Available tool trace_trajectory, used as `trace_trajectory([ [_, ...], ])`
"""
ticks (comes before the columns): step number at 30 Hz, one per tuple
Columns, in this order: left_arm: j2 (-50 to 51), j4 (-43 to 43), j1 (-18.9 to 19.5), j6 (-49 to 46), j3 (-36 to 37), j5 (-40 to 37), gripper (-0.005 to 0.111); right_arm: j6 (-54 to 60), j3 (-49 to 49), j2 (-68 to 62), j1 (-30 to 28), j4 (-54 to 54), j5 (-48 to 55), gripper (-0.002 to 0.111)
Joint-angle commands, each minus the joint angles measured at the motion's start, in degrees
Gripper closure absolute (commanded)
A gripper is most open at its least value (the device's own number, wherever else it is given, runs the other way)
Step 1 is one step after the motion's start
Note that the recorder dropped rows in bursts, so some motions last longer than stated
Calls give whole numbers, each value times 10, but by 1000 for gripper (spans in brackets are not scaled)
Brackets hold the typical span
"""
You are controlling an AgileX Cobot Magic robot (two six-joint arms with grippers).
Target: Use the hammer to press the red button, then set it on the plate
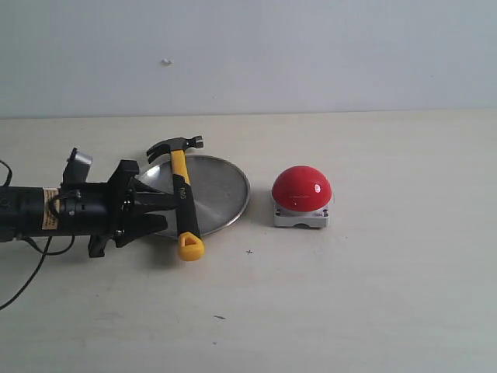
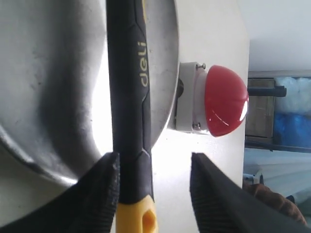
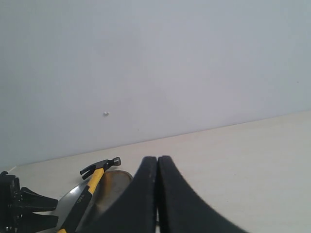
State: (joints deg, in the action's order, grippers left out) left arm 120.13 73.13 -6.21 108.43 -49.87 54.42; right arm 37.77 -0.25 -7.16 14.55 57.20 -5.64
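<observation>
The hammer (image 1: 185, 203) lies across the silver plate (image 1: 221, 190), its dark head past the far rim and its yellow handle end past the near rim. My left gripper (image 1: 165, 211) is open just left of the black grip. In the left wrist view one finger (image 2: 99, 187) lines up with the handle's edge, and the other stands well clear of it. The plate (image 2: 53, 73) lies under the handle. The red button (image 1: 301, 189) sits on its grey base to the right of the plate, also seen as the button (image 2: 223, 99). My right gripper (image 3: 157, 162) is shut and holds nothing. It views the hammer (image 3: 90, 187) from afar and is out of the exterior view.
A black cable (image 1: 31, 272) trails from the left arm over the table's left edge. A plain grey wall (image 1: 311, 54) closes the far side of the table. Small dark specks (image 1: 249, 252) dot the tabletop in front of the plate.
</observation>
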Motion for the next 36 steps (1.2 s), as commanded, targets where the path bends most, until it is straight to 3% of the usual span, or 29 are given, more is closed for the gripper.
trace_trajectory([
  [1, -15, -1, 12, 0, 3, 38, 62, 1, 2, 2, 1, -4, -1, 108],
  [3, -29, 5, 22, 0, 3, 64, 68, 1, 2, 2, 1, -4, -1, 108],
  [7, -76, 31, 39, -6, 3, 103, 106, 1, 2, 2, 1, -4, -1, 108],
  [16, -253, 40, 33, -46, 32, 86, 107, 1, 2, 2, 1, -3, -1, 108],
  [28, -606, -71, 33, -192, 235, 5, 107, 1, 2, 2, 1, -1, -1, 108],
  [36, -842, -79, 33, -198, 340, -82, 107, 1, 2, 2, 1, -1, -1, 108],
])
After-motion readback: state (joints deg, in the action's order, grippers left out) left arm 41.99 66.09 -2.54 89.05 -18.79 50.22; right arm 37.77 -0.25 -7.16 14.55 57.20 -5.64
